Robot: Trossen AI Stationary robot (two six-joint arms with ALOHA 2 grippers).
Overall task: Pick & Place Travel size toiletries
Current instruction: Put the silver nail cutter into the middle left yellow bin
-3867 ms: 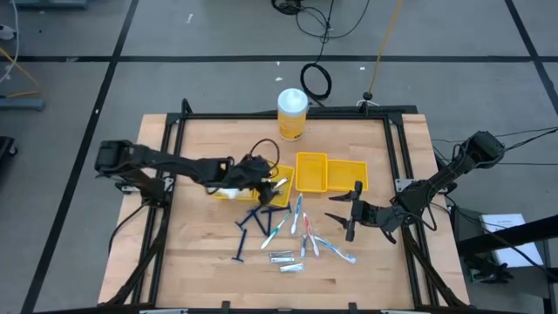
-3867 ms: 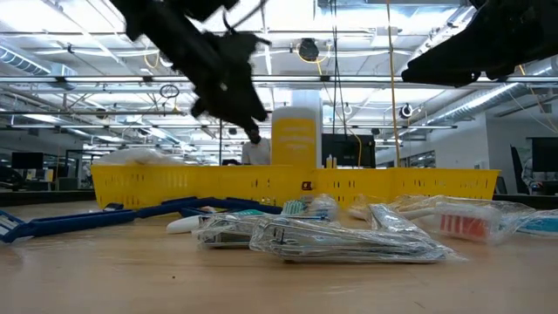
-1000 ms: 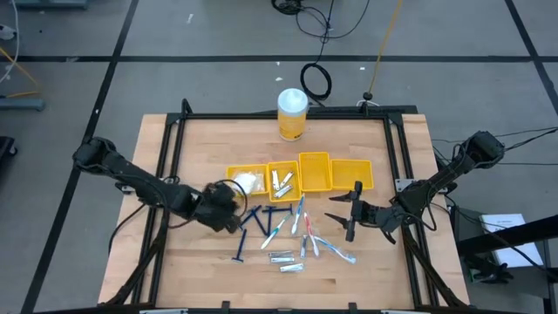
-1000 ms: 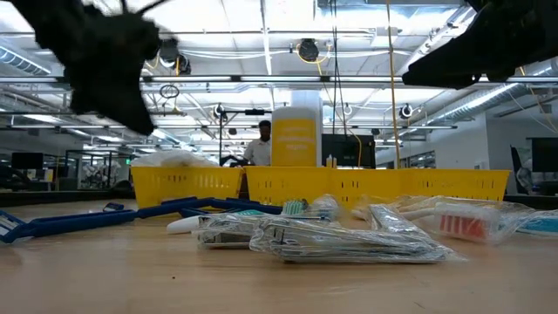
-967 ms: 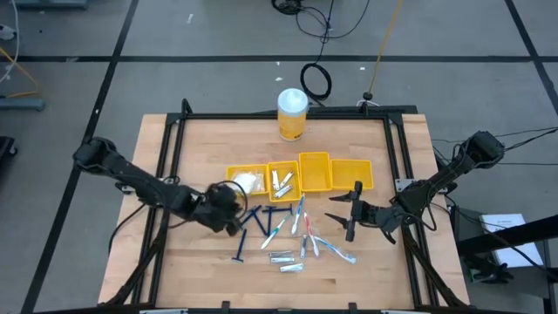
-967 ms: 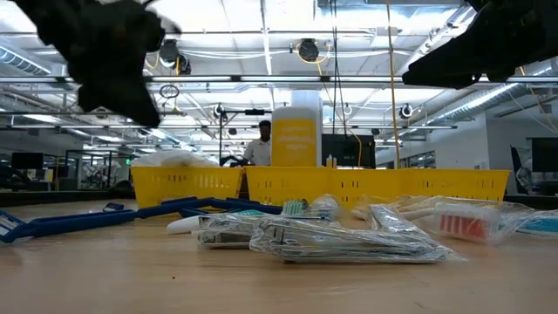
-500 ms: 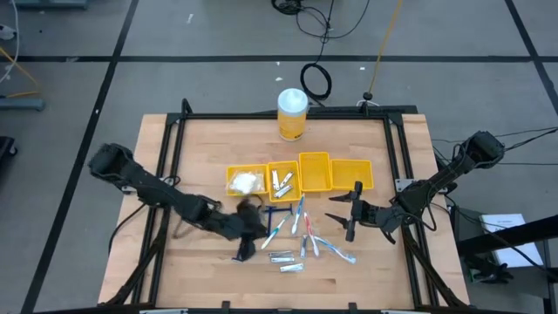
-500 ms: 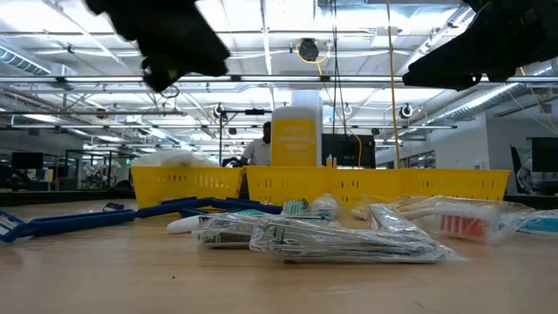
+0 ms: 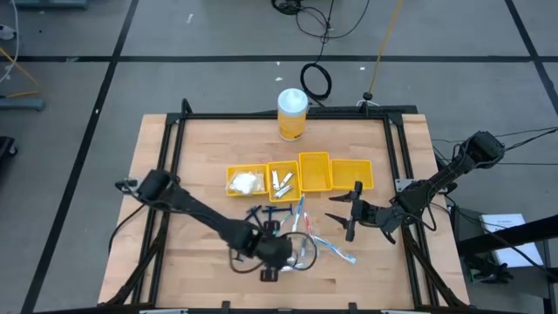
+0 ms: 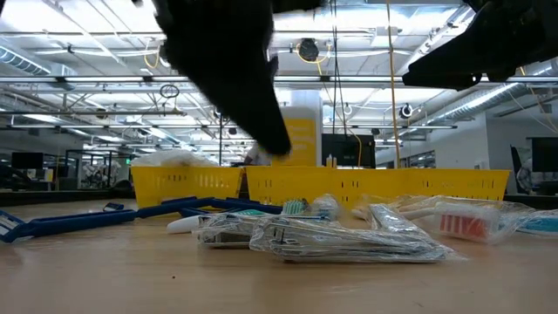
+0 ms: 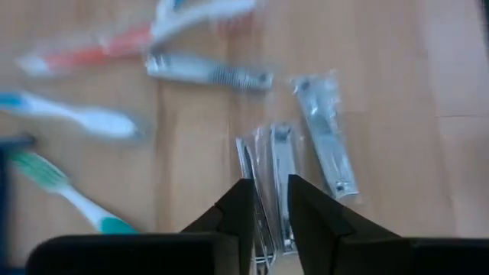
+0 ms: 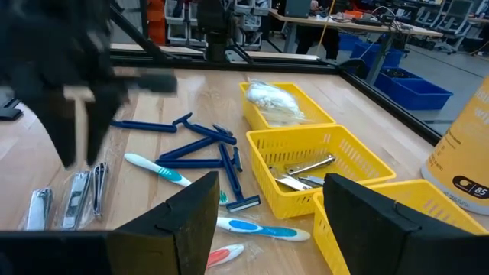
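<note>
My left gripper (image 9: pixel 277 255) (image 11: pixel 270 185) hangs over the near middle of the table, pointing steeply down, its fingers a narrow gap apart with nothing between them. Right below it several silvery packets (image 11: pixel 328 149) (image 10: pixel 331 240) lie flat on the wood. Toothbrushes (image 11: pixel 72 118) (image 9: pixel 336 251) and dark blue razors (image 9: pixel 266 214) (image 12: pixel 199 145) lie loose around them. White puffy packets (image 9: pixel 247 182) fill the leftmost yellow bin. More silvery items (image 9: pixel 281 181) are in the bin beside it. My right gripper (image 9: pixel 349 214) waits open and empty at the right.
A row of yellow bins (image 9: pixel 336 174) stands across the table's middle, beyond the loose items. A tall yellow canister with a white lid (image 9: pixel 292 113) stands at the far edge. Bare wood (image 9: pixel 192 262) lies along the near left of the table.
My left gripper has swept from beside the leftmost bin toward the table's right and near edges, passing over the razors. It now hangs over the silvery packets and has rolled about its own axis on the way. The loose items on the table have not moved.
</note>
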